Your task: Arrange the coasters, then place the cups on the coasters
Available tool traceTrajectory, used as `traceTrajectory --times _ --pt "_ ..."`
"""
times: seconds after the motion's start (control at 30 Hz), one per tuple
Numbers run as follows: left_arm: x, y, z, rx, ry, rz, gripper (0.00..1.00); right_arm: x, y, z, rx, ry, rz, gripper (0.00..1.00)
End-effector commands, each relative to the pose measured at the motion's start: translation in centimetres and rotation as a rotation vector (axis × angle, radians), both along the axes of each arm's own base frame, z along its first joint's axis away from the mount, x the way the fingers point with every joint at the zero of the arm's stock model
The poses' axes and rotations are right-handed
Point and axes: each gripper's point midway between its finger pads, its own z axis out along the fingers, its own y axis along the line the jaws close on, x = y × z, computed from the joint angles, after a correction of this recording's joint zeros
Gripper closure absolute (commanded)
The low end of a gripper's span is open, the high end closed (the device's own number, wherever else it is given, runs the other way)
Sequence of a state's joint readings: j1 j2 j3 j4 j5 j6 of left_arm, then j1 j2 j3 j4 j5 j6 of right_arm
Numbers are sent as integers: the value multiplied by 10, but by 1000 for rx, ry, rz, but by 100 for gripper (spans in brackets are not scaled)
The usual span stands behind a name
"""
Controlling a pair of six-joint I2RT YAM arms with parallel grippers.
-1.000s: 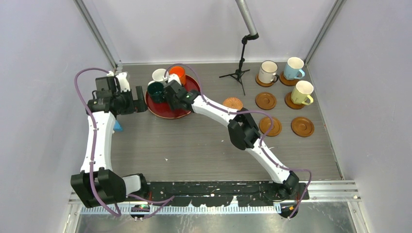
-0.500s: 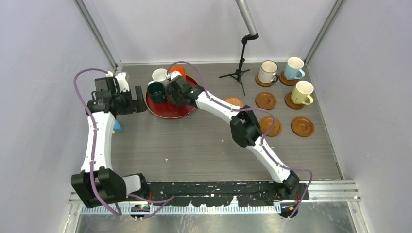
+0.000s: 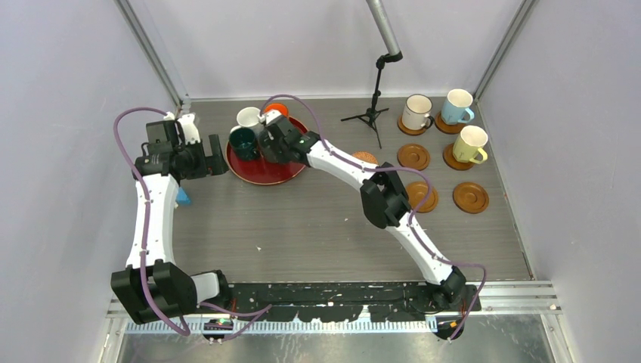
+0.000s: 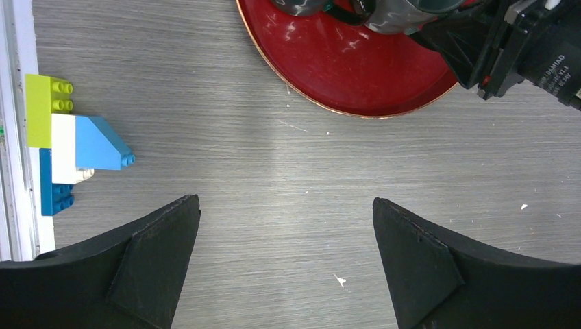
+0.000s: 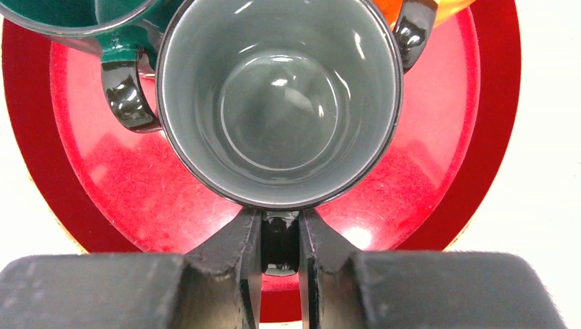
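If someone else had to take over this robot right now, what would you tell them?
Right hand: shut on the grey cup's handle; cup on the tray.
Left hand: open, empty, over the table beside the tray.
Done: cream cup, blue cup and yellow cup sit on coasters.
Left: grey cup, white cup, orange cup and teal cup go onto the four empty coasters.

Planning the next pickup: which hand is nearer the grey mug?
Right. The right hand is shut on the handle of the grey mug; the left hand hangs open, short of the red tray.
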State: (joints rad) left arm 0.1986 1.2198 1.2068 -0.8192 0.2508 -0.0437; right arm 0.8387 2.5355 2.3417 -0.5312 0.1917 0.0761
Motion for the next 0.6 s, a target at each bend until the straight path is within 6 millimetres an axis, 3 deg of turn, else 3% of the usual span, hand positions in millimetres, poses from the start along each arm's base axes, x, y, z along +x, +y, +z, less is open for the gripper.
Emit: traceTrajectory --times 0.0,0.17,0.3,0.57 --pt "3 -1 10 4 -49 -20 0 -5 -5 80 117 -91 55 100" --pt "0 -2 12 7 -58 -26 0 -13 -13 116 216 -174 123 100" --pt "-1 -2 15 10 -62 -26 0 -16 -27 129 273 -180 159 100" --pt "-3 -3 25 11 -81 -32 0 -29 -87 171 334 -233 211 100"
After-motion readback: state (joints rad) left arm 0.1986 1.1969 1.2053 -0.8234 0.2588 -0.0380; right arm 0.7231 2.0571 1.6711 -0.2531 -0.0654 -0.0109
